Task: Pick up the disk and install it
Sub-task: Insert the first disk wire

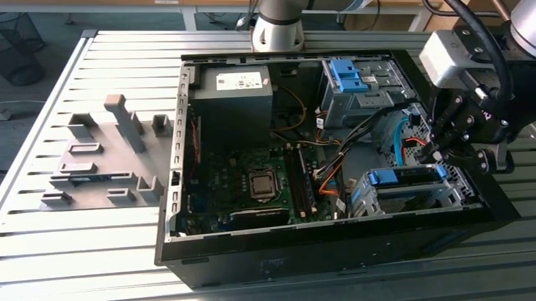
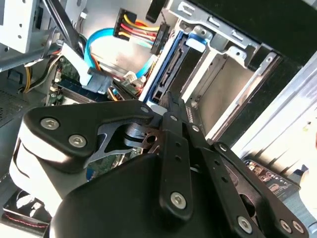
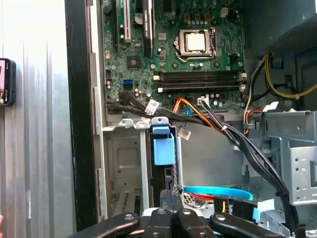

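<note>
Near edge: slatted metal counter (image 1: 84, 251) carries an open black PC case (image 1: 335, 257), side panel off, interior exposed.

Near corner of case, on the exterior view's right: metal drive cage (image 1: 456, 188). The disk (image 1: 406, 177) sits inside this cage, standing on edge, with its blue bracket tab uppermost. In the second wrist view the disk's connector end faces out of the cage, w/ blue bracket strip along one side.

Gripper (image 2: 168, 99) is directly over that cage. Jaws clenched: both wrist views show the two slim fingers (image 3: 171, 192) pressed together w/ nothing between them. The tip is just beside the disk's edge; contact can't be confirmed.

Next to the cage, toward the case interior: light-blue flat cable (image 2: 94, 44) loops past, plus a bundle of red/yellow/orange wires (image 2: 136, 25) to a black plug.

Mid case: green motherboard (image 1: 243, 188), approx. centre of the floor, w/ CPU in its socket (image 1: 262, 184).

Outside the case, on the exterior view's left: grey moulded fixture (image 1: 109, 157) on the counter, well apart from the gripper.

Far side of case: grey box w/ white sticker (image 1: 235, 84); to the exterior view's right of it, a second cage w/ a bare blue latch (image 1: 348, 75).

Farthest: arm base (image 1: 280, 28) mounted behind the case.
</note>
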Action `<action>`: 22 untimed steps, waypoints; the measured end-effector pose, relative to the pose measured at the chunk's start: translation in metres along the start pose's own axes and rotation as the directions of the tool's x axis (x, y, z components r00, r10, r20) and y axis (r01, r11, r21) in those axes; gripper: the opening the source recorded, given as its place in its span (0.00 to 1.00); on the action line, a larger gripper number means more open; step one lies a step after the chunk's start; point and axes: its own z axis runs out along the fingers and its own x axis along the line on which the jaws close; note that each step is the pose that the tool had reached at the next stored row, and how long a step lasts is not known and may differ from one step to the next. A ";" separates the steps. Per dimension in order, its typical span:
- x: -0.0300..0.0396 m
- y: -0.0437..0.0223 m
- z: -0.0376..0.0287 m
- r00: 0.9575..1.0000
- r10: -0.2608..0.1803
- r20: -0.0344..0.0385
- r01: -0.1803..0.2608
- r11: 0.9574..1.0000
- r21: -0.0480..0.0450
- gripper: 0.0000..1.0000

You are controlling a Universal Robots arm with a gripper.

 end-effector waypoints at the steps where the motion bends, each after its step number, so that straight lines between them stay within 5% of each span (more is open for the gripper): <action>1: -0.0001 -0.0014 0.0002 1.000 0.000 0.000 0.000 1.000 0.000 0.11; 7: -0.0004 -0.0092 0.0014 1.000 0.000 0.000 0.000 1.000 0.000 0.11; 22: -0.0003 -0.0053 0.0014 1.000 0.000 0.000 0.000 1.000 0.000 0.11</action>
